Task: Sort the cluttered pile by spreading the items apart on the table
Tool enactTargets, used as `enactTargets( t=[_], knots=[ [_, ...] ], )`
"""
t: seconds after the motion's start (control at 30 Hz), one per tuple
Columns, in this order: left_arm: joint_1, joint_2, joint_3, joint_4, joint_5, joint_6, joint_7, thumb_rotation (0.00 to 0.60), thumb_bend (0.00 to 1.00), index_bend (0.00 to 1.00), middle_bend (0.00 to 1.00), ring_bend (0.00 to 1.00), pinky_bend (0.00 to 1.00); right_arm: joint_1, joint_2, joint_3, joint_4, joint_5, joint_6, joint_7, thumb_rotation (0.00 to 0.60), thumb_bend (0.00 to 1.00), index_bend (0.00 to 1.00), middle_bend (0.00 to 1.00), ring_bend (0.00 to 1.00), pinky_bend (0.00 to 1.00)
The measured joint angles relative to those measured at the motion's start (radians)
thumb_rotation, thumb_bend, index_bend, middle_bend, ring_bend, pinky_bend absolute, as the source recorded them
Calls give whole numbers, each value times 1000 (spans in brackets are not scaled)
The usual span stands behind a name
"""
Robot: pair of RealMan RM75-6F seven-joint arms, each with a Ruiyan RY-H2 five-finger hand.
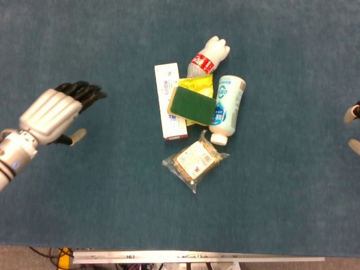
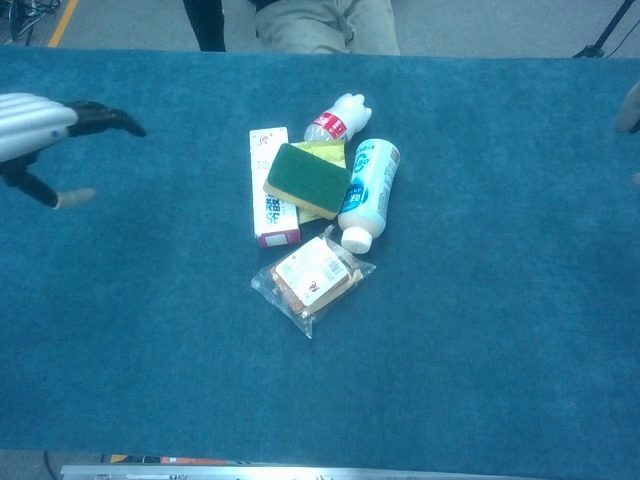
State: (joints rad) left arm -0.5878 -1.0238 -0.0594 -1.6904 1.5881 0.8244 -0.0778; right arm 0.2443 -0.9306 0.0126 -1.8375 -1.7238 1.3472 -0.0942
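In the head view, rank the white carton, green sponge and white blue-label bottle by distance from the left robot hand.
From the left robot hand:
1. White carton, pile's left edge.
2. Green sponge, middle, on top.
3. White blue-label bottle, pile's right side.

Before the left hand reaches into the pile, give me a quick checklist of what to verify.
1. Left hand free, fingers apart: ok.
2. Bare table between it and the white box: ok.
3. Green sponge off the other items: not ok, it overlaps the box and the white bottle.
4. Bagged snack apart from the pile: not ok.
5. Right hand state: cannot tell, only its edge shows.
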Motion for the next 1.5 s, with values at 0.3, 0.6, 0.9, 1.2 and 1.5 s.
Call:
enactTargets(
  t=[0.3, 0.6, 0.9, 1.2, 1.5],
  knots=[
    [-126, -98, -39, 66, -84, -123, -31, 600, 358, 44, 33, 20, 148, 7, -8, 3, 4, 15, -10, -2, 600, 151, 459, 501, 418, 395],
    [-220, -174, -63, 134, -140, -208, -52, 600, 358, 0, 0, 0, 112, 23, -17, 8, 13, 34, -36, -1, 600, 151, 459, 501, 418, 395],
    [-295, -243, -78, 196, -207, -272, -47, 600, 358, 0, 0, 0, 111, 35, -23, 12, 26, 51, -51, 8, 600, 151, 459, 501, 418, 395],
    [-353, -286, -78, 224, -260, -321, -19, 600, 358, 0, 0, 0, 111, 35, -21, 11, 39, 58, -49, 24, 600, 151, 459, 501, 418, 395],
    [-389, -320, -76, 216, -318, -332, 23, 600, 358, 0, 0, 0, 111, 29, -20, 5, 51, 56, -37, 45, 600, 151, 459, 501, 418, 395]
  ],
)
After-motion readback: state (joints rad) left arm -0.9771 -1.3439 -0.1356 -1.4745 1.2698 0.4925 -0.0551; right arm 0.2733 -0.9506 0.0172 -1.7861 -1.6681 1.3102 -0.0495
